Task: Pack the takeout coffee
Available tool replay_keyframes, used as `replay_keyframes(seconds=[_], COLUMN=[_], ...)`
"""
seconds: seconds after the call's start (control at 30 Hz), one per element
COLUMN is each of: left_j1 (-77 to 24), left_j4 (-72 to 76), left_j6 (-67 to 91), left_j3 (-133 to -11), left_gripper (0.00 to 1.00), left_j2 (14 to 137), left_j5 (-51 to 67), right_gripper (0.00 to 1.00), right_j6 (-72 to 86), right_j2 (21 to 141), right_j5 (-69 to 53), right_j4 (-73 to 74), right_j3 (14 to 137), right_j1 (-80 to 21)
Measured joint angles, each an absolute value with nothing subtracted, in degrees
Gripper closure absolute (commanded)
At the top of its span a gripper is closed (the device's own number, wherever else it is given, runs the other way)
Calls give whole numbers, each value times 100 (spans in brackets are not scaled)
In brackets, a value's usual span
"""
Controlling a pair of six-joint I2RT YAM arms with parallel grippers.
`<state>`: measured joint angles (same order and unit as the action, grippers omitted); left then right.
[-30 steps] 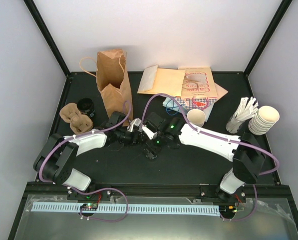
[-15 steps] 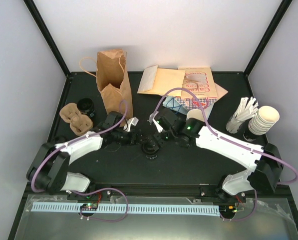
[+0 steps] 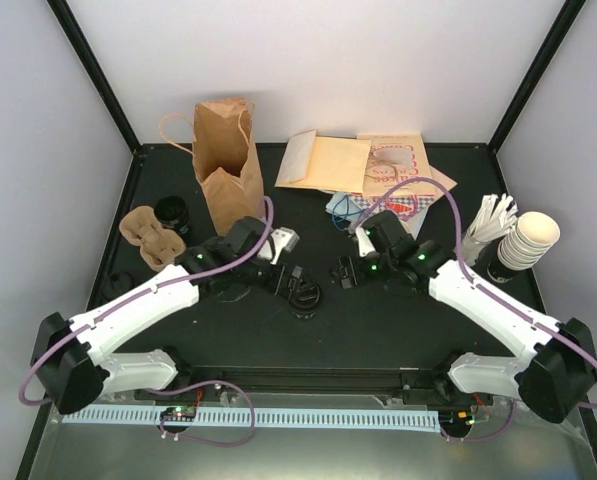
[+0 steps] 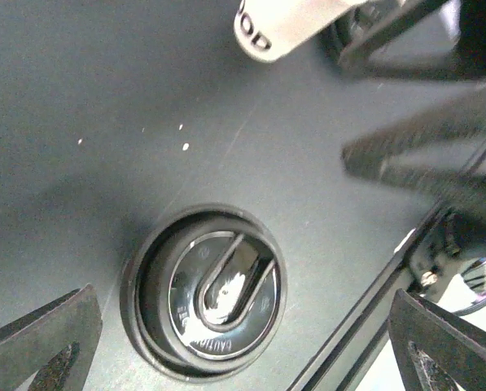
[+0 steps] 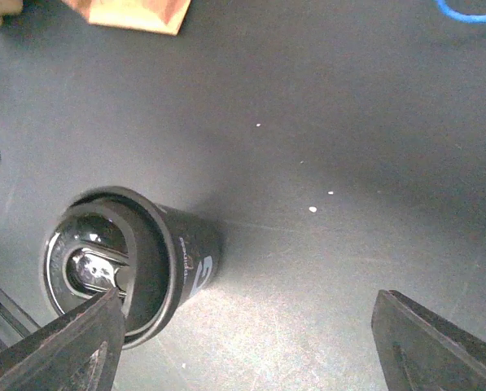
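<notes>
The takeout coffee point(image 3: 305, 296) shows here as a black cup with a black sip lid, standing upright at the middle of the black table. My left gripper point(image 3: 290, 280) hangs just above and left of it, open. In the left wrist view the lid point(image 4: 214, 293) lies below, between the spread fingers of the left gripper point(image 4: 243, 350), untouched. My right gripper point(image 3: 343, 272) is open a little to the cup's right. In the right wrist view the cup point(image 5: 137, 261) stands by the left finger of the right gripper point(image 5: 251, 350), with bare table between the fingers.
A brown paper bag point(image 3: 223, 165) stands at the back left. Beside it a cardboard cup carrier point(image 3: 148, 240) has another black cup point(image 3: 171, 213) next to it. Envelopes and printed paper point(image 3: 363, 165) lie at the back. Stacked cream cups point(image 3: 531, 240) and white sticks point(image 3: 488, 222) stand at the right.
Both grippers were bunched over the lidded cup and have come apart. The right arm has drawn back to the right, and the left gripper has opened wider over the cup.
</notes>
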<state>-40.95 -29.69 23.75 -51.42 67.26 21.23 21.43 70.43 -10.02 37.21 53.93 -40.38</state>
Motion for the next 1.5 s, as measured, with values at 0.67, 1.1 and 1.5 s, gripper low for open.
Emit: replay_keyframes(seconds=[0.67,1.1,1.5], left_j1=[-5564,-5564,-5566], left_j4=[-4711,-4821,-4823], left_j6=[1986,1870,1850], left_j3=[-6639,-6720,-6761], left_gripper=[6,19,24], left_j2=[8626,8761,8818], left_j5=[-73,-36,54], right_gripper=[19,18,24], right_j6=[2585,2589,2561], right_j2=[6353,6501,7150], right_j5=[-1153,-1387,-2196], right_j4=[3503,3371,3199], right_j3=[4794,4794,4617], right_j1=[-3428,-3424,-3424])
